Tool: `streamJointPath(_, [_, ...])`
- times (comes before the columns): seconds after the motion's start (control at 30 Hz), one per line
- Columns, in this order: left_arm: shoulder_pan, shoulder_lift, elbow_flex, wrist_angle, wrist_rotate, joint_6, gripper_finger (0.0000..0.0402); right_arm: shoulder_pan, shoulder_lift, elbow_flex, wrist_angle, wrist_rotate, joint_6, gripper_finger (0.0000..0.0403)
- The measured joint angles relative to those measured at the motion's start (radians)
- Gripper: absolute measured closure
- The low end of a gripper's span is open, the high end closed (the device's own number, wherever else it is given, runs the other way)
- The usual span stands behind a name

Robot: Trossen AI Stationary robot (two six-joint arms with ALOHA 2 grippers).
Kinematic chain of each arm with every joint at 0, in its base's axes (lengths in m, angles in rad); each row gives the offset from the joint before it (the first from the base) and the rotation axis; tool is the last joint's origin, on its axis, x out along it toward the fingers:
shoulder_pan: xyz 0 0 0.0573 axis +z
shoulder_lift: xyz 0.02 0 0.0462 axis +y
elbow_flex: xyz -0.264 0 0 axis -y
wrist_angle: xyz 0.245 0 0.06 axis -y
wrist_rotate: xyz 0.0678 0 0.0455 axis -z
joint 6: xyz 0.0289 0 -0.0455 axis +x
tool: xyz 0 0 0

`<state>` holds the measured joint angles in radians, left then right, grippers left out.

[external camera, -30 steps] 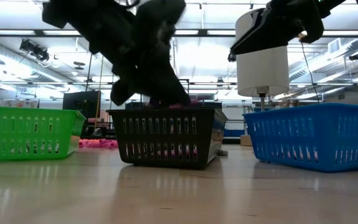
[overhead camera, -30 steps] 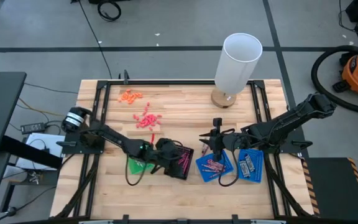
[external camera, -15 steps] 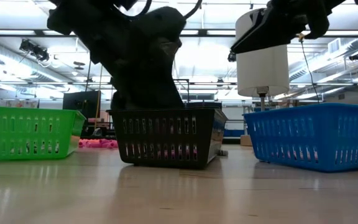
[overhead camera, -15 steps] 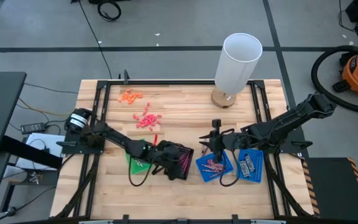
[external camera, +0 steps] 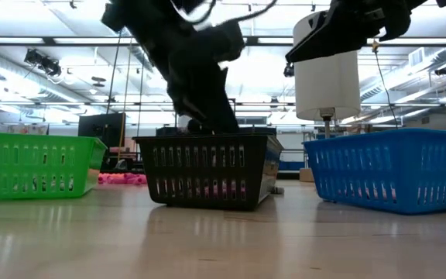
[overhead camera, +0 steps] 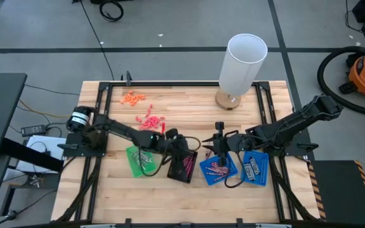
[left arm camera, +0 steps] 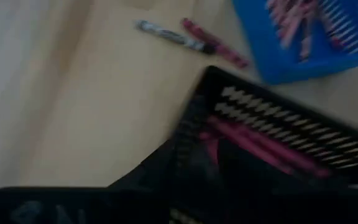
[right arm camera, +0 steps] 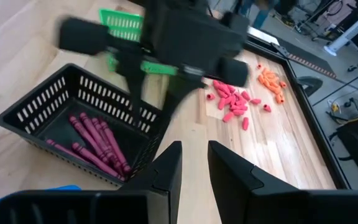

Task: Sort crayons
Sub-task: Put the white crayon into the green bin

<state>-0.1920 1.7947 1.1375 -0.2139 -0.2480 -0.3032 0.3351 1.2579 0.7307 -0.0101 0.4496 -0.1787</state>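
Pink crayons point(right arm camera: 98, 142) lie in the black tray point(overhead camera: 184, 166) at the middle near side. More crayons lie in the left blue tray point(overhead camera: 218, 169) and the right blue tray point(overhead camera: 255, 168). A grey crayon point(left arm camera: 166, 35) and a magenta crayon point(left arm camera: 219, 48) lie loose on the wood beside the left blue tray. My left gripper point(right arm camera: 154, 93) hangs just above the black tray's far edge, fingers apart and pointing down, holding nothing. My right gripper point(right arm camera: 194, 165) stands open over the far edge of the left blue tray, nothing between its fingers.
A green tray point(overhead camera: 140, 159) sits left of the black one. A tall white cylinder point(overhead camera: 243, 62) stands at the far right. Orange bits point(overhead camera: 133, 97) and coral-red bits point(overhead camera: 149, 121) lie on the far left of the table. Bare wood lies along the near edge.
My left gripper opened partway over the black tray and shifted a little toward the table's far edge, so it now hangs over the tray's far rim. The trays have stayed where they were.
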Motion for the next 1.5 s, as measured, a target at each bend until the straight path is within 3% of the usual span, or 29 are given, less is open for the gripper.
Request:
streamJointPath(0.23, [0.129, 0.001, 0.002, 0.003, 0.021, 0.235, 0.0276, 0.0, 0.0, 0.0, 0.002, 0.0, -0.001, 0.0316])
streamJointPath(0.43, [0.224, 0.011, 0.003, 0.032, 0.191, 0.265, 0.0276, 0.0, 0.0, 0.0, 0.003, 0.0, -0.002, 0.0316])
streamJointPath(0.63, [0.258, 0.066, 0.016, 0.048, 0.261, 0.264, 0.0277, 0.0, 0.0, 0.0, 0.015, -0.001, -0.004, 0.0316])
streamJointPath(0.9, [0.241, 0.2, 0.291, -0.182, 0.277, 0.297, 0.0277, 0.0, 0.0, 0.0, 0.018, -0.001, -0.008, 0.0316])
streamJointPath(1.13, [0.243, 0.332, 0.508, -0.373, 0.361, 0.38, 0.0277, 0.005, -0.001, 0.0, 0.006, 0.006, -0.002, 0.0316])
streamJointPath(1.3, [0.251, 0.393, 0.575, -0.414, 0.475, 0.442, 0.0277, 0.01, 0.0, 0.0, 0.01, -0.001, -0.01, 0.0316])
streamJointPath(1.5, [0.224, 0.422, 0.587, -0.447, 0.485, 0.508, 0.0277, 0.011, 0.0, 0.0, 0.008, -0.002, -0.008, 0.0316])
